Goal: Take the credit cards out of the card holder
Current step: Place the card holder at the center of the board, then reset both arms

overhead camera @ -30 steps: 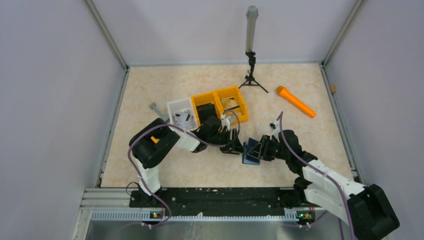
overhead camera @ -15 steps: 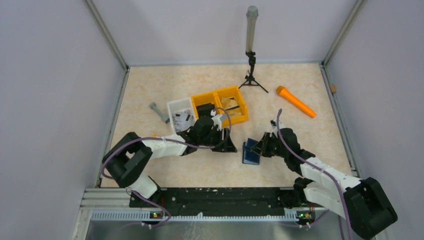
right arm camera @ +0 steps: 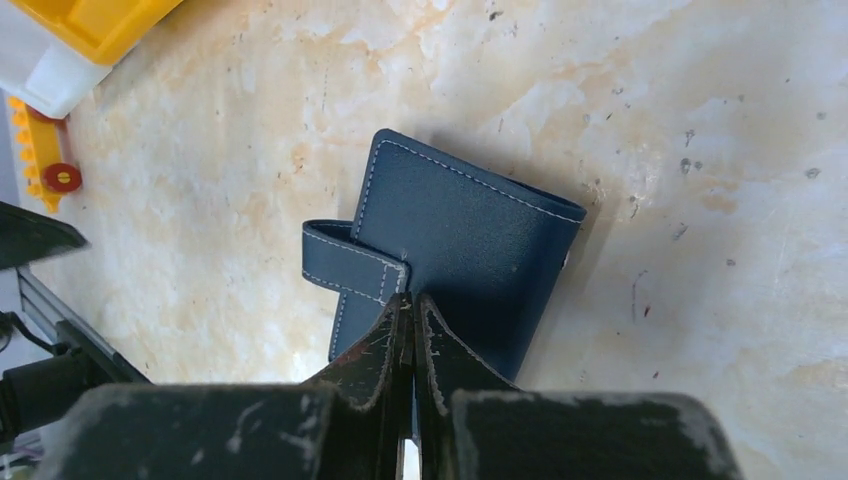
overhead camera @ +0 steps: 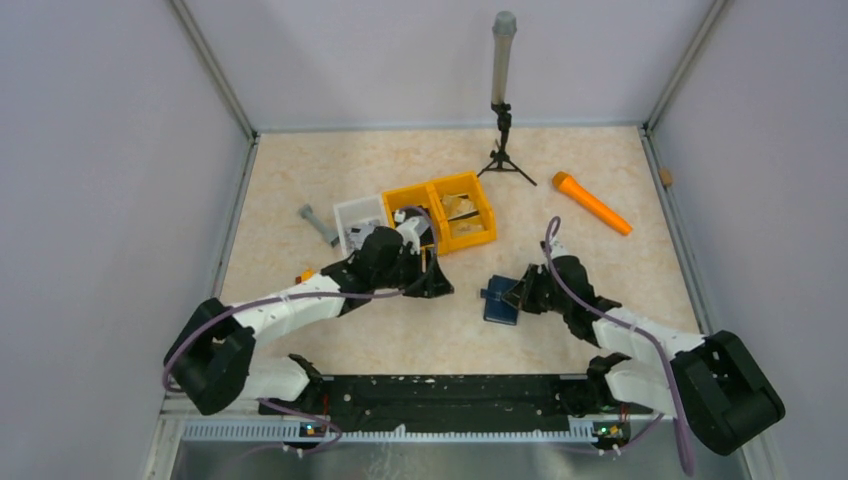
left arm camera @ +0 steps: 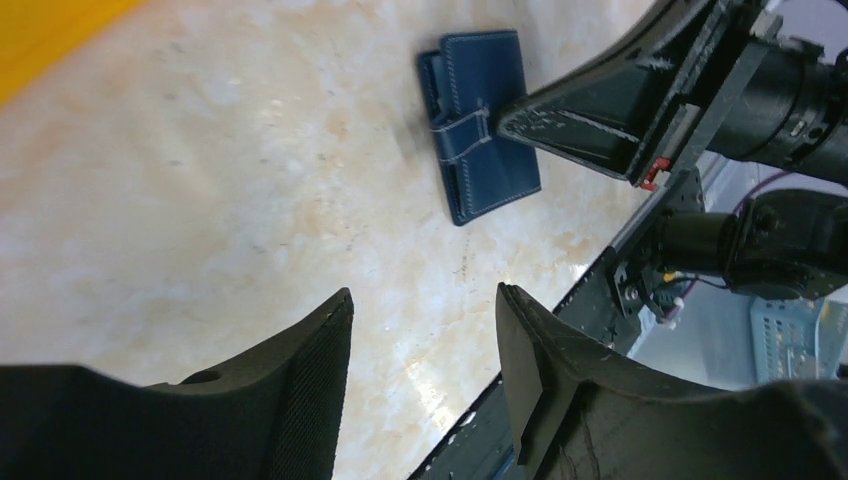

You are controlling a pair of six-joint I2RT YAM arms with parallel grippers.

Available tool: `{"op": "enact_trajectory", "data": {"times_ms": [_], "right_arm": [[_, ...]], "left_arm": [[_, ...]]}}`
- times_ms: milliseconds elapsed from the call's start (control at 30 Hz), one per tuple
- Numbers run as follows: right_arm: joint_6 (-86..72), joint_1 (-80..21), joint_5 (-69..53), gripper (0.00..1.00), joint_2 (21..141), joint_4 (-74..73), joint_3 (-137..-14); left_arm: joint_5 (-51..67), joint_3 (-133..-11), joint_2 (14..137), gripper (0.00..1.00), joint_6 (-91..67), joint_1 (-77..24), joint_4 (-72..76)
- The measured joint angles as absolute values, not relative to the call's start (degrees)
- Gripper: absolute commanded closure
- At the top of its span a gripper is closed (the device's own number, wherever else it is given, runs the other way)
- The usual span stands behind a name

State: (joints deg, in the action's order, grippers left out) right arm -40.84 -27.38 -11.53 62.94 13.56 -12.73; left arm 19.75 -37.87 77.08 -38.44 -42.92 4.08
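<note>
Flat dark navy-blue folding card holder (overhead camera: pixel 500 304) of stitched, leather-like material, closed and lying flat on the pale marbled tabletop (overhead camera: pixel 330 160), right of centre and nearer the front edge than the back. Rectangular, with rounded corners and pale stitching along the borders. Narrow strap tab (right arm camera: pixel 352 262) of the same navy, wrapped round one long edge onto the upper cover and ending partway across the face. Set askew to the tabletop's edges. Inner faces hidden. Tips of the right gripper (right arm camera: pixel 412 305), jaws pressed together, touching the upper cover beside the strap's end.
</note>
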Motion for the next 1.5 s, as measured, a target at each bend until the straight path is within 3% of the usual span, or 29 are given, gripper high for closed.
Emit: {"op": "enact_trajectory", "data": {"times_ms": [200, 300, 367, 467, 533, 567, 733, 933, 1167, 1333, 1500], "right_arm": [[-37.08, -27.38, -10.83, 0.84, 59.13, 5.26, -18.81], [-33.78, -27.38, -7.68, 0.78, 57.36, 2.83, -24.01], [-31.92, -27.11, -4.51, 0.59, 57.1, 2.37, -26.94], [-31.22, -25.85, -0.45, 0.36, 57.17, 1.96, -29.61], [-31.68, -24.16, 3.11, 0.07, 57.17, 2.04, -30.52], [-32.4, -23.59, 4.99, 0.04, 57.17, 2.15, -30.55], [-34.26, -21.87, 18.06, 0.03, 57.17, 0.64, -30.55], [-28.14, -18.2, 29.41, 0.03, 59.64, 7.44, -29.95], [-14.76, -12.05, 25.85, 0.02, 65.71, 27.03, -22.24], [-10.24, -10.37, 22.57, 0.04, 70.91, 34.22, -18.96], [-8.91, -10.2, 20.69, 0.05, 71.9, 44.45, -12.95]], "left_arm": [[14.13, -37.87, 65.58, 0.36, -33.91, -34.52, -4.86], [9.21, -37.91, 60.45, 0.23, -31.46, -28.14, -7.84], [4.93, -37.98, 57.52, 0.03, -30.02, -24.03, -9.41], [-2.11, -38.48, 55.09, 0.01, -28.64, -20.51, -11.14], [-8.01, -39.31, 54.72, 0.01, -28.03, -17.8, -12.23], [-10.72, -39.59, 54.78, 0.01, -27.73, -16.29, -12.36], [-22.39, -39.09, 54.89, 0.01, -25.71, -8.56, -10.24], [-28.29, -29.04, 57.39, 0.01, -19.42, -5.04, 7.79], [-31.31, -21.58, 68.36, 0.09, -10.39, -1.02, 28.42], [-31.33, -21.45, 74.7, 0.17, -6.02, 0.73, 35.79], [-29.26, -21.04, 76.6, 0.18, -4.25, 0.82, 39.03]]}}
